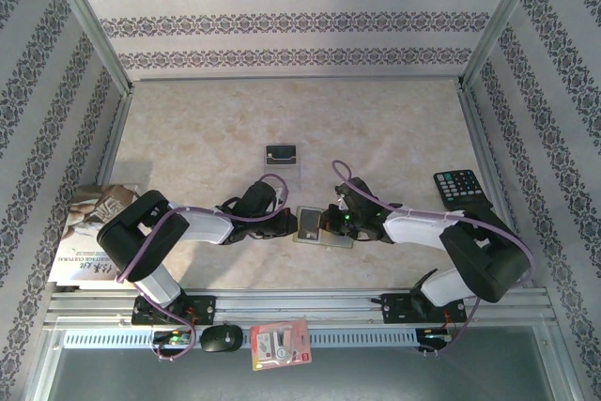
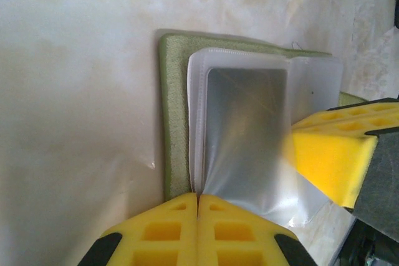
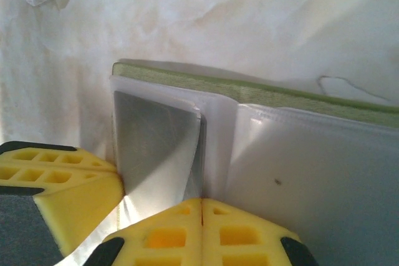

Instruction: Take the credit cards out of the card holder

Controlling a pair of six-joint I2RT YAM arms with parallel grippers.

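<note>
The olive-green card holder lies open on the table between both grippers. Its pale pockets face up, and a pale grey credit card sits in a clear pocket. My left gripper is shut on the near edge of that pocket leaf, which lifts into the jaws. From the opposite side my right gripper is shut at the edge of the grey credit card. A blackish credit card lies in a clear plastic case on the table farther back.
A black calculator sits behind the right arm. A book lies at the left table edge. A red-and-white packet and a black object rest on the front rail.
</note>
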